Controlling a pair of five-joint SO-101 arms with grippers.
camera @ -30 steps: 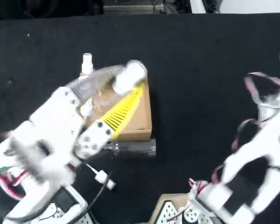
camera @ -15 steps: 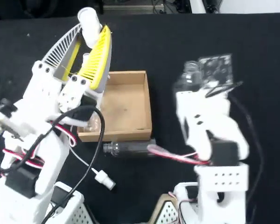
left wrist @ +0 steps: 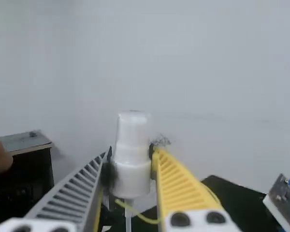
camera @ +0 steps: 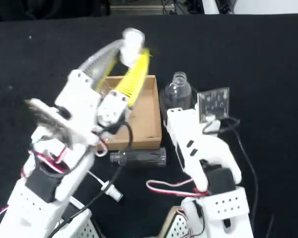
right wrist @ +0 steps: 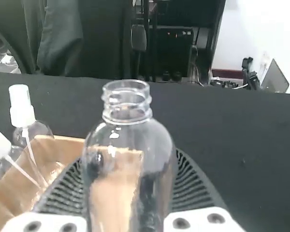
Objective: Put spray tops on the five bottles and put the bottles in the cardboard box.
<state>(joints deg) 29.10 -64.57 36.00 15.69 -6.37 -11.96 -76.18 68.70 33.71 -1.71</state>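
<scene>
Capping step: the left gripper is clamped on a spray top, held high at twelve o'clock of the cardboard box. The right gripper grips an uncapped bottle, upright at the box's two o'clock. Next, I'd say, top meets mouth (a narrow target).

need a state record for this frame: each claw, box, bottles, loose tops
cardboard box: open, on the table
left claw: shut on a spray top, over the box's far edge
right claw: shut on an uncapped bottle, upright, beside the box
lying bottle: no top, on its side in front of the box
loose spray top: on the table near the left arm's base
capped bottle: upright at the box's far side; inside or outside unclear
</scene>
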